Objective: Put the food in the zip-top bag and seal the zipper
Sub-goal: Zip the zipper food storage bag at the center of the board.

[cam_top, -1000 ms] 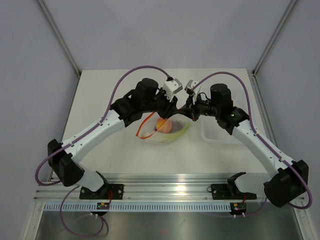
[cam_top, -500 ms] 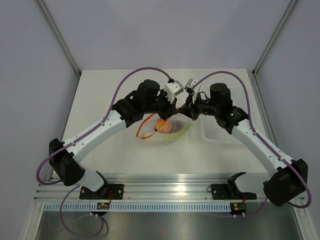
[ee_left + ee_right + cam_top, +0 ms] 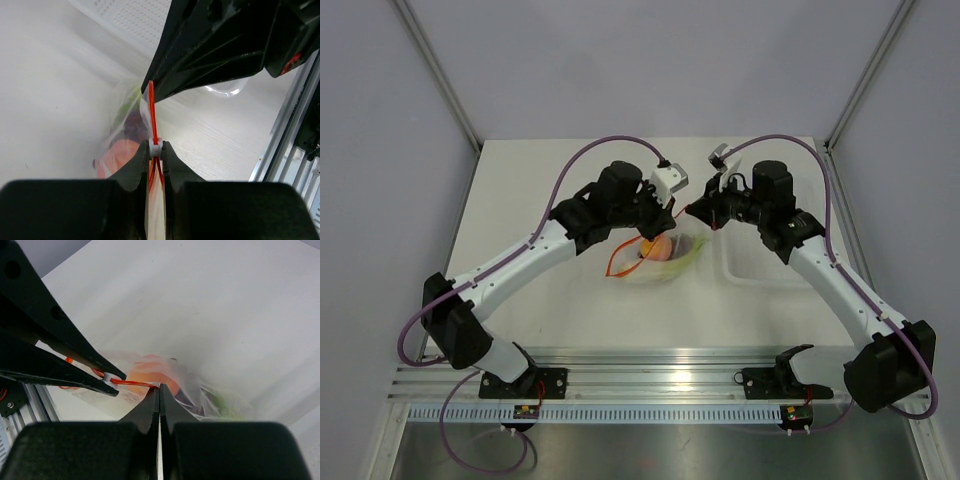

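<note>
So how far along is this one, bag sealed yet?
Done: peach, grapes and green stalks are inside the zip-top bag. In hand: left hand shut on the zipper at its white slider, right hand pinching the zipper's end. Left: the zipper parts in two behind the slider, so sealing looks unfinished.

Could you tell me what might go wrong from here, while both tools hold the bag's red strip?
1. The right tool pinches only the very end of the zipper. If the left tool, closed around the white slider, pulls along the strip, that end may slip free.
2. The peach sits close under the strip inside the zip-top bag, so it could bulge into the mouth and stop the slider from closing it fully.
</note>
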